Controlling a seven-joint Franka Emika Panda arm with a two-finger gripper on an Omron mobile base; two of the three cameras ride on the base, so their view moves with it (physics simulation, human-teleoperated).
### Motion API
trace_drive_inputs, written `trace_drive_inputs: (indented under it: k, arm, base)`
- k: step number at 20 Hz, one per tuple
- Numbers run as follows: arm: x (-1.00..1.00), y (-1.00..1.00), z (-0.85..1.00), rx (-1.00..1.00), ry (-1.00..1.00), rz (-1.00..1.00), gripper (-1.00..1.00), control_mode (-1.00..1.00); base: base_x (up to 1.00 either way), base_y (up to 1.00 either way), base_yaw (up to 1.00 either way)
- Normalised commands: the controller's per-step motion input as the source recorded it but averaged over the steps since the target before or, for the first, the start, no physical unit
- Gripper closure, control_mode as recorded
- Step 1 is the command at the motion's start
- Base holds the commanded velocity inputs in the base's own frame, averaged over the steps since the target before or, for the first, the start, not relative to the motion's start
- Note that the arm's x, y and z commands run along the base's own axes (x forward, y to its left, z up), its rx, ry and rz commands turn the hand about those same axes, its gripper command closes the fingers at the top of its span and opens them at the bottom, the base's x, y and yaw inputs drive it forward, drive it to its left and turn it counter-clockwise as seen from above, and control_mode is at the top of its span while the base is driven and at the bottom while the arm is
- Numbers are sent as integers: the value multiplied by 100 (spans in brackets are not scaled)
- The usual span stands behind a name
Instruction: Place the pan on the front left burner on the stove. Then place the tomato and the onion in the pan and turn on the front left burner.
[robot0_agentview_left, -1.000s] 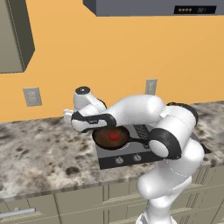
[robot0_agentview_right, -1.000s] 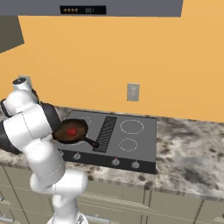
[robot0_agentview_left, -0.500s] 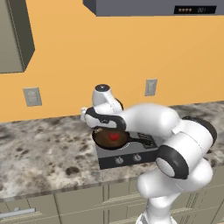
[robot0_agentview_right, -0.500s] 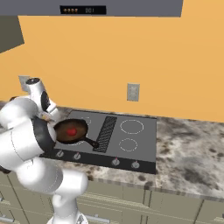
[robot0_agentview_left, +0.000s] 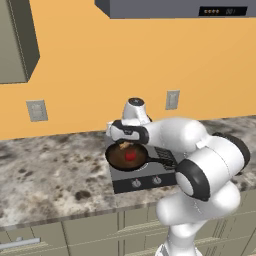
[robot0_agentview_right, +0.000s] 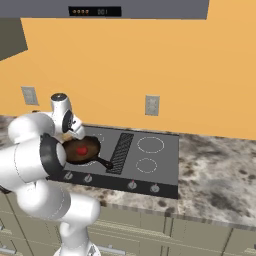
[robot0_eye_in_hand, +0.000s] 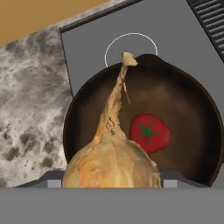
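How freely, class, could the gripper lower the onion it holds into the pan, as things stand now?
Probably yes. The gripper holds the onion just above the pan; the tomato lies to one side, leaving bare pan floor under the onion.

A flat black stove (robot0_agentview_left: 150, 176) with small grey knobs along its front sits in a speckled stone counter (robot0_agentview_left: 50, 175) against an orange wall. A round dark pan (robot0_agentview_left: 127, 157) rests on the stove's left part, its black handle (robot0_agentview_left: 161, 162) pointing right. Inside it lies a small red tomato (robot0_agentview_left: 130, 155). The white arm bends in from the lower right and carries its gripper (robot0_agentview_left: 125, 143) just above the pan's far rim, with a tan onion (robot0_agentview_left: 124, 145) held beneath it. 2 grey wall outlets (robot0_agentview_left: 37, 110) are set in the wall, and a range hood (robot0_agentview_left: 180, 7) hangs at the top.
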Motion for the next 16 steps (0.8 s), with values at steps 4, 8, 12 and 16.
trace_drive_inputs:
  k: [4,8,12,16]
  arm:
    - [13,0,0,0,0,0,100,-100]
    - [-2,0,0,0,0,0,100,-100]
    - [0,0,-21,0,0,0,100,-100]
    - [0,0,-33,0,0,1,100,-100]
  base:
    - [0,0,0]
    - [0,0,0]
    - [0,0,0]
    - [0,0,0]
